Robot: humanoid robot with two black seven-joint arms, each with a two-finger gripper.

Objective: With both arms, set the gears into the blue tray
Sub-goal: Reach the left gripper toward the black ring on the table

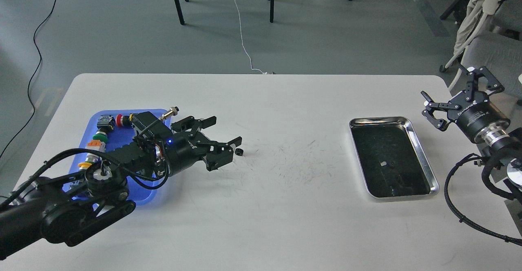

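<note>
A tiny black gear [239, 152] lies on the white table just below the lower fingertip of my left gripper [226, 131]. That gripper is open, reaching right from over the blue tray [94, 121], with nothing between its fingers. My left arm covers most of the blue tray, and coloured push-button switches [100, 137] show along the tray's left side. Another small dark gear [391, 165] sits inside the silver metal tray [425, 160] at the right. My right gripper [454, 91] hangs open and empty above the table's right edge, beyond the silver tray.
The white table [285, 206] carries faint scratch marks in its middle. Grey floor with cables and chair legs lies beyond the far edge. A chair with a draped cloth [477, 14] stands at the right rear.
</note>
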